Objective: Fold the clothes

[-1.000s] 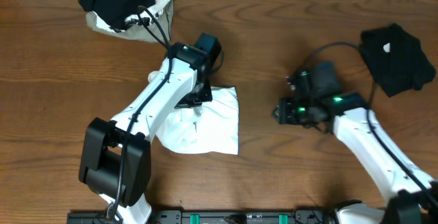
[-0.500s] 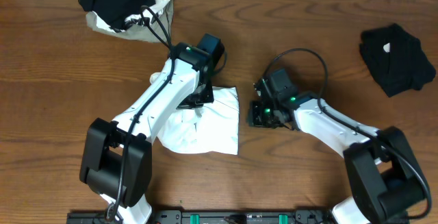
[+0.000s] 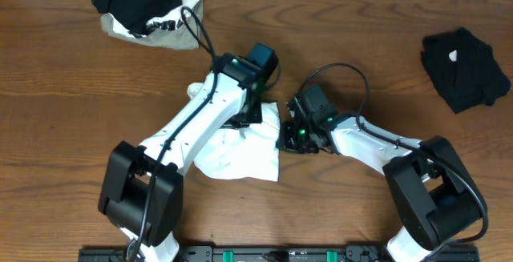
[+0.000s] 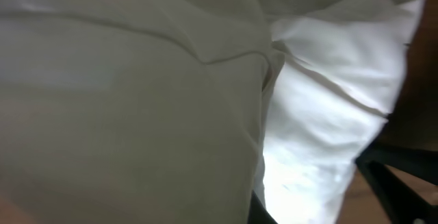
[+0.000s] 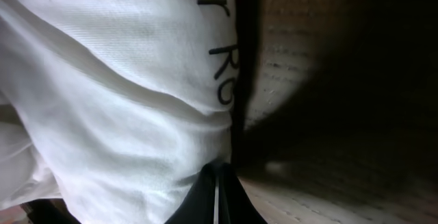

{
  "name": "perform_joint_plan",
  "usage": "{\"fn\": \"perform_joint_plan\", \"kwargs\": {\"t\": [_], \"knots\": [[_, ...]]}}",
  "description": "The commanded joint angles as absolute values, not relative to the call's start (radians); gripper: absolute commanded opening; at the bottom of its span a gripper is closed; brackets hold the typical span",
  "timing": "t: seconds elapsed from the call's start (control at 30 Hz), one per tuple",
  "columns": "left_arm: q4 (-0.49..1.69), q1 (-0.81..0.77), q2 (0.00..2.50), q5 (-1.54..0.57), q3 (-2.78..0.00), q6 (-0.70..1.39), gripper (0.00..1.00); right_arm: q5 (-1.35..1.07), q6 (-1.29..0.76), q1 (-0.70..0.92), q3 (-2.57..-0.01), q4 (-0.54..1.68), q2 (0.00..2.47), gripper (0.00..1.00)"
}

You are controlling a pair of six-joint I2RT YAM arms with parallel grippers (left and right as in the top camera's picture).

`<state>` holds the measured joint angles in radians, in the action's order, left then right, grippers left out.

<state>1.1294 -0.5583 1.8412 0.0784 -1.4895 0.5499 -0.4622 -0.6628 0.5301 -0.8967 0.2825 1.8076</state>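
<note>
**Operator:** Where does it stand, and what worries you?

**Me:** The wooden surface (image 3: 64, 134) has the white garment (image 3: 240, 154) lying crumpled at its middle, between my two arms. It is only partly flattened, so I judge the fold is barely begun. A heap of clothes (image 3: 144, 6) sits at the far left corner and a black garment (image 3: 465, 66) is far right, both well apart from me.

**Operator:** And your grip?

**Me:** My left end effector (image 3: 247, 116) is raised over the cloth's upper edge. My right end effector (image 3: 290, 138) is at its right edge, close beside the left. For the right the fingers are together; for the left I cannot tell whether they are apart or together (cloth fills that wrist view).

**Operator:** So the risk?

**Me:** With my wrists this close, they could knock each other, or both tug one bunch of cloth. A pinch that catches two layers would drag the whole garment and deepen the creases. The right one, near the black lettering (image 5: 219, 66), may get only table or a thin hem and slip off
</note>
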Motion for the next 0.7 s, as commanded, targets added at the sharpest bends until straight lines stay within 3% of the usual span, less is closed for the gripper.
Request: {"fn": "perform_joint_plan", "kwargs": {"t": [0.0, 0.37, 0.43, 0.5, 0.6, 0.67], "knots": [[1.136, -0.59, 1.829, 0.077, -1.521, 0.556, 0.06, -0.477, -0.694, 0.546, -0.893, 0.278, 1.82, 0.04], [1.109, -0.653, 1.829, 0.022, -1.521, 0.614, 0.08, -0.471, -0.729, 0.551, -0.893, 0.262, 1.82, 0.04], [1.093, -0.661, 1.829, 0.006, -1.521, 0.616, 0.16, -0.471, -0.733, 0.551, -0.893, 0.261, 1.82, 0.04], [1.081, -0.665, 1.829, 0.003, -1.521, 0.628, 0.31, -0.471, -0.736, 0.551, -0.893, 0.261, 1.82, 0.05], [1.068, -0.667, 1.829, -0.003, -1.521, 0.632, 0.4, -0.471, -0.736, 0.551, -0.893, 0.262, 1.82, 0.04], [1.058, -0.667, 1.829, -0.021, -1.521, 0.632, 0.41, -0.471, -0.736, 0.551, -0.893, 0.262, 1.82, 0.04]]}}
